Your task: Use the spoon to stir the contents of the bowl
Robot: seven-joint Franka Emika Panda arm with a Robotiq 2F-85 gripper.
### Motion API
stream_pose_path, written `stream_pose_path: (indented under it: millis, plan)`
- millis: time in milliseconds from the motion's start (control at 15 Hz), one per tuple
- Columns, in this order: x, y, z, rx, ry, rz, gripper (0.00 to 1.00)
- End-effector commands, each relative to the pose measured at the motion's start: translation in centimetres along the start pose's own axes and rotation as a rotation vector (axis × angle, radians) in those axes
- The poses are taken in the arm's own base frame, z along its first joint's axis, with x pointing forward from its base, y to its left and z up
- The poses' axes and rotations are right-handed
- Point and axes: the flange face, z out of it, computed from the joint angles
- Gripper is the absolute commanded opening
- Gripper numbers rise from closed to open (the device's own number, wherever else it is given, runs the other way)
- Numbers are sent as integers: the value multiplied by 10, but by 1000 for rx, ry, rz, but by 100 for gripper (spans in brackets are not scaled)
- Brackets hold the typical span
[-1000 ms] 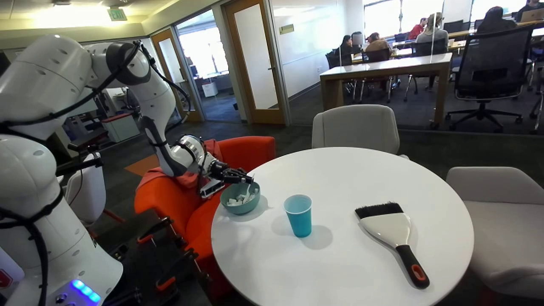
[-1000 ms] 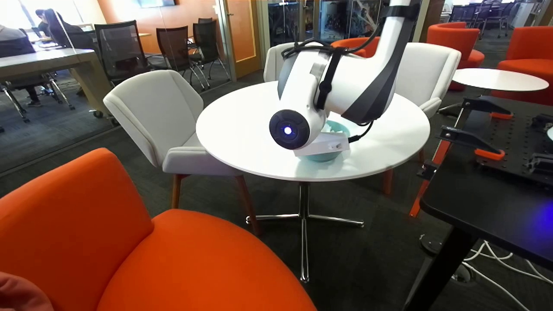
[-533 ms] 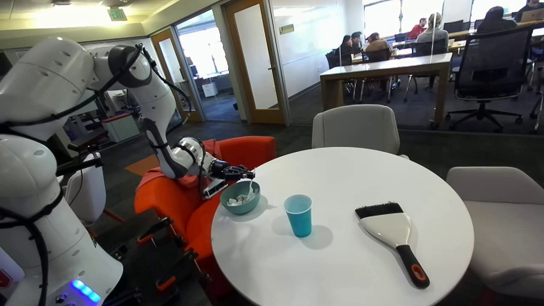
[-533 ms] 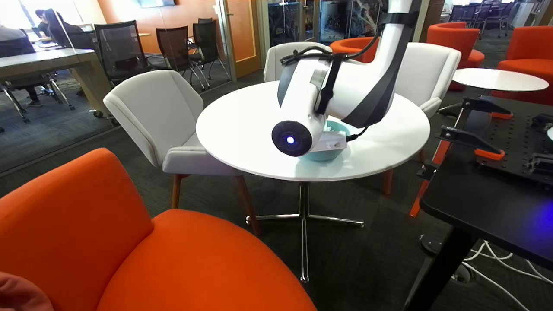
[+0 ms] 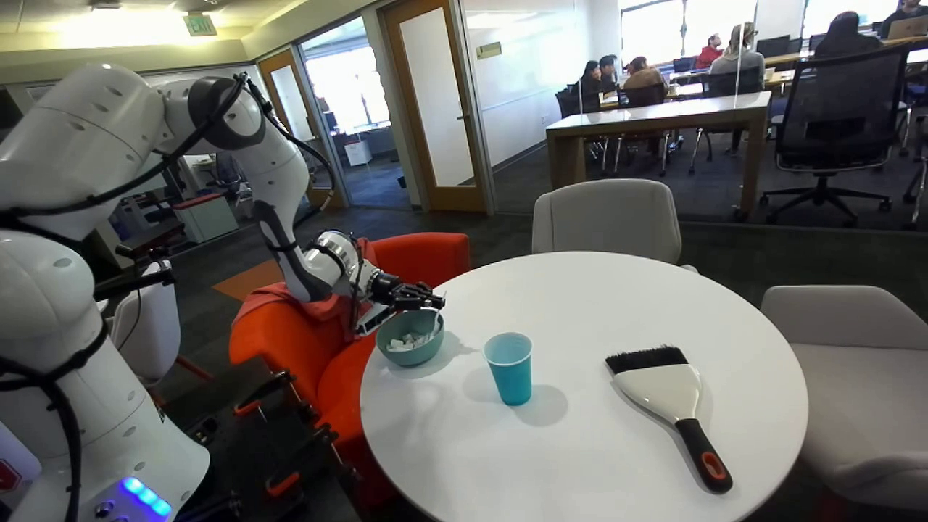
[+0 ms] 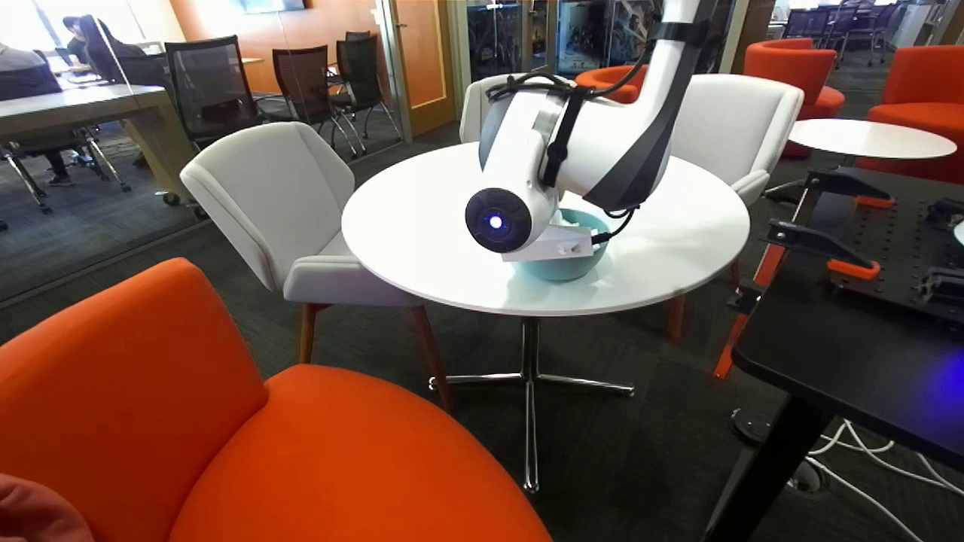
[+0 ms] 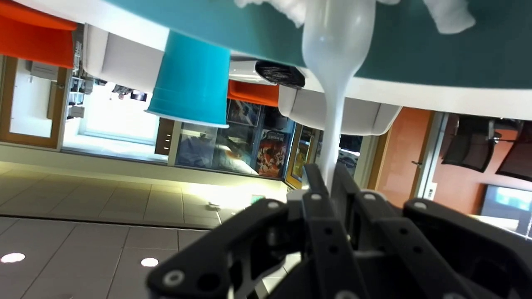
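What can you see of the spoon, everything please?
The spoon is white, smooth and glossy, plastic by its look, with a broad head narrowing to a slim handle. The gripper is shut on that handle. The spoon slants head down into the teal bowl; whether it touches the white pieces there, I can't tell.

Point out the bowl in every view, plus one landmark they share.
In an exterior view: bowl, slightly left of centre.
In an exterior view: bowl, right of centre, partly hidden by the arm.
Wrist view: bowl, along the top, cropped by the frame.
Shared landmark: white table.
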Motion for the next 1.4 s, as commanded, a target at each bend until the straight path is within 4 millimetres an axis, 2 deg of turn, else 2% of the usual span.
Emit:
stream_pose_path:
  millis: [0, 467, 733, 1333]
  plan:
    - [0, 0, 5, 18, -61, 0, 3]
    - [0, -10, -12, 177, -190, -6, 3]
    - [-1, -6, -19, 230, -249, -55, 3]
    - [7, 14, -13, 3, -164, -196, 3]
